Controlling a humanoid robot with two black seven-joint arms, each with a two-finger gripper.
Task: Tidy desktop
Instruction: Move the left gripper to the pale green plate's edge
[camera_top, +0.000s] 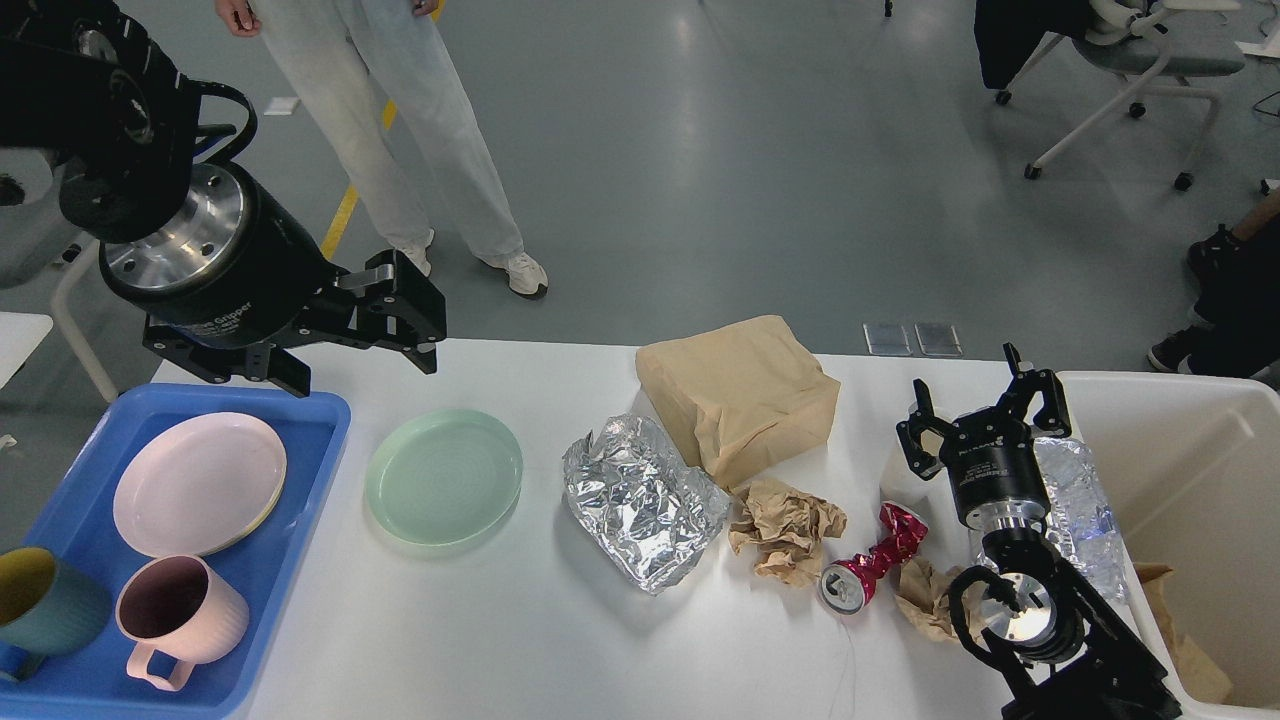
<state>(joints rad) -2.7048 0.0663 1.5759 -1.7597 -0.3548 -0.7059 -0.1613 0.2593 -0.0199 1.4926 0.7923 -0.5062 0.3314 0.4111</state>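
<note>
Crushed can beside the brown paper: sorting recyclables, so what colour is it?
Red, with a silver top; the crushed can shows in the head view.

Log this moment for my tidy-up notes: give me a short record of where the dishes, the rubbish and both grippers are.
dishes in blue plastic tray: pink plate, pink mug, teal mug
dish on white desktop: green plate
rubbish: crumpled foil, brown paper bag, crushed red can
left gripper: raised, empty
right gripper: jaws open
</note>
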